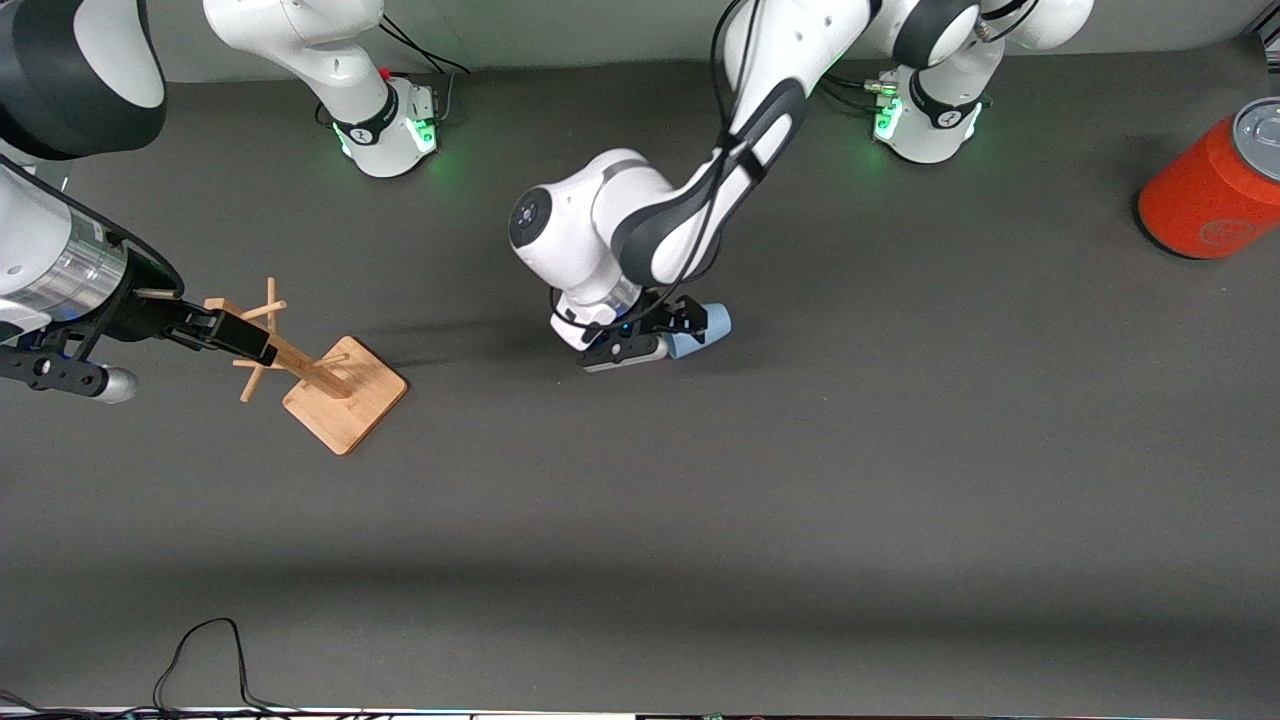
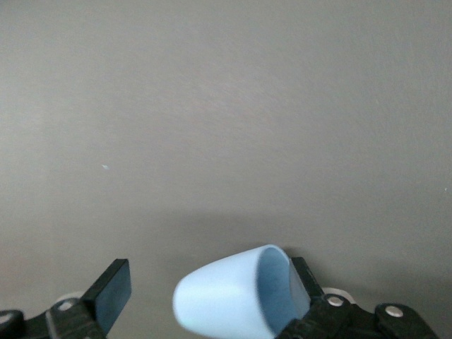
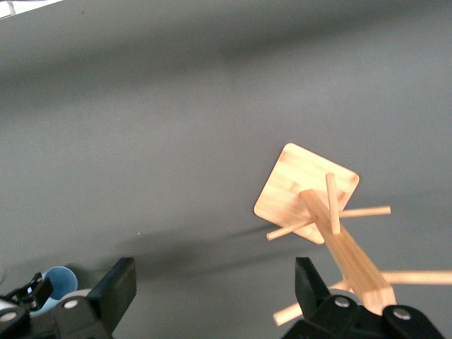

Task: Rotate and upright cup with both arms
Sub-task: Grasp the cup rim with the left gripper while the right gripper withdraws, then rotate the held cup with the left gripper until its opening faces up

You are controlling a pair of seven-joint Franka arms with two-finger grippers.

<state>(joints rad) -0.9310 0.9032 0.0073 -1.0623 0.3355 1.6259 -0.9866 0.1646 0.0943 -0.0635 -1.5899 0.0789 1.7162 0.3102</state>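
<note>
The cup [image 1: 700, 330] lies on its side on the desk [image 1: 900, 450], about midway between the two ends and closer to the edge where the arm bases stand than to the edge by the front camera. Its rounded base points toward the left arm's end of the desk, and its open mouth faces the left gripper [image 1: 672, 322].

The left arm reaches down from its base toward the cup, and the left gripper is still well above the desk, over the mouth end of the cup. In the left wrist view the left gripper [image 2: 212, 296] is spread wide: one finger [image 2: 304, 286] overlaps the rim of the cup [image 2: 226, 296] in view without touching it, while the other finger [image 2: 113, 293] stands well apart from it with bare desk [image 2: 226, 106] between. The gripper has no squeeze on the cup.

The right gripper [image 1: 235, 338] hangs in the air over the wooden peg rack [image 1: 335, 385], which stands on its square base near the right arm's end of the desk, closer to the front camera than the right arm's base. In the right wrist view the right gripper [image 3: 215, 293] is wide open and holds nothing; the peg rack [image 3: 318, 205] shows below it, and the cup [image 3: 56, 286] is visible farther off.

An orange-red can [image 1: 1215, 185] with a grey top stands near the corner at the left arm's end of the desk, on the bases' side, well apart from the cup.
</note>
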